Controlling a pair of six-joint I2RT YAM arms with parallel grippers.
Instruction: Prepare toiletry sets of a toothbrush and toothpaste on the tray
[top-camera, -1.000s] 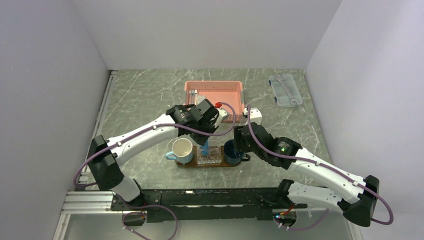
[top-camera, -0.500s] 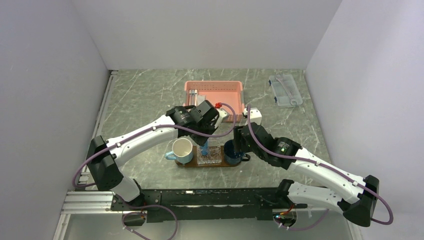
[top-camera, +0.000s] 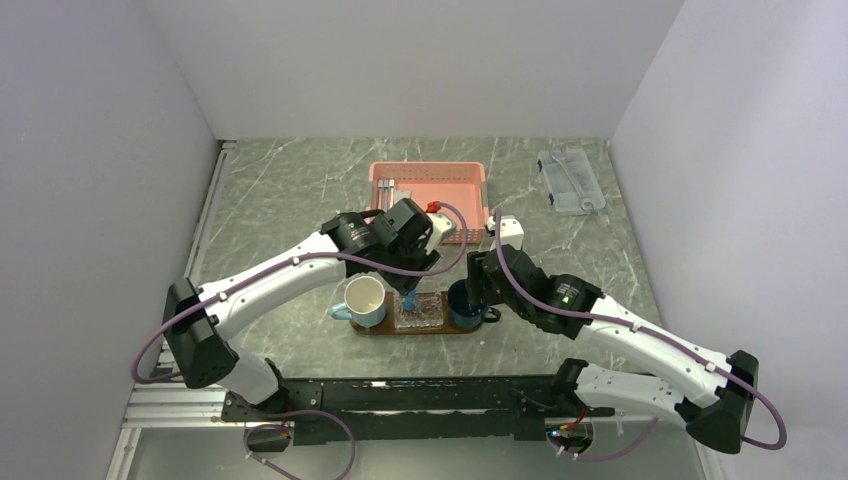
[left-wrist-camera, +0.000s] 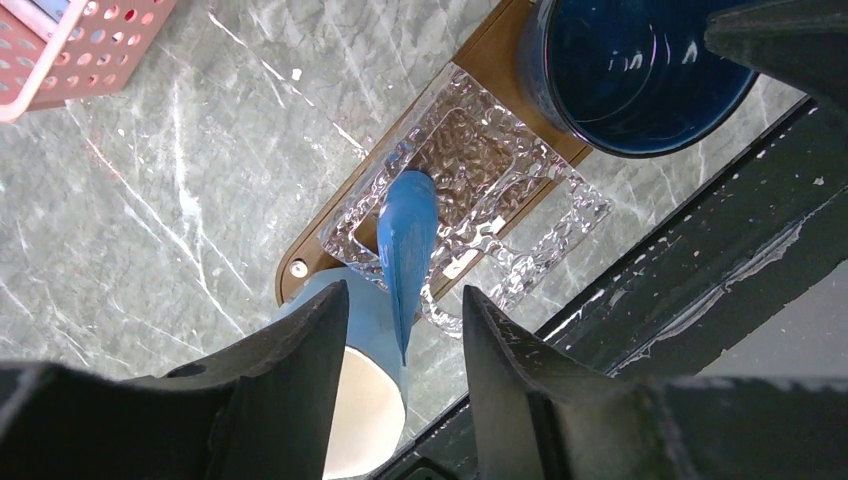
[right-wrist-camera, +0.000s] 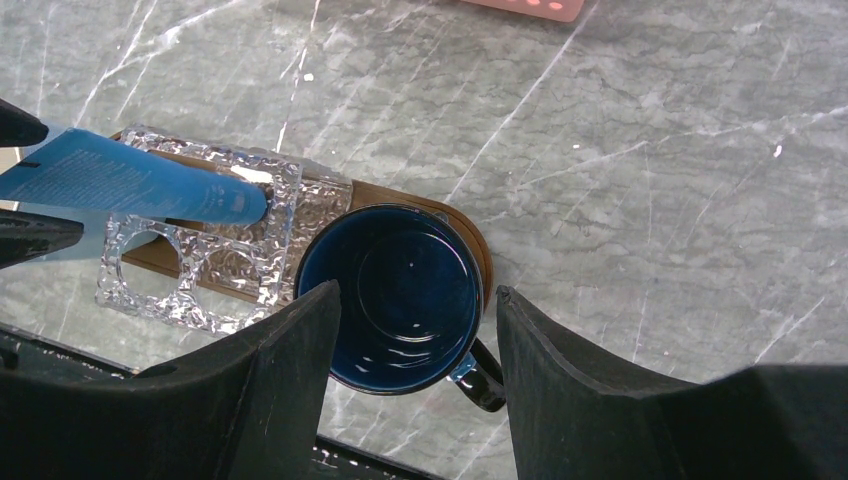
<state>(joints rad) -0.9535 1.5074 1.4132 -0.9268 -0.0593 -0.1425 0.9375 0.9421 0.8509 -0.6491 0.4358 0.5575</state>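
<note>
Plain white walls (top-camera: 400, 60) enclose a grey-green marble table (top-camera: 290, 190).

Even, diffuse white light fills the enclosure from above; the overhead view is bright and sharp, with only soft, faint shadows under the arms on the table (top-camera: 300, 190); both wrist views are crisp in the middle distance, while the dark fingers (left-wrist-camera: 290, 370) close to each lens sit in shade, slightly soft; small highlights glint on the textured glass dish (left-wrist-camera: 470, 170) and inside the dark blue mug (right-wrist-camera: 405, 295).
</note>
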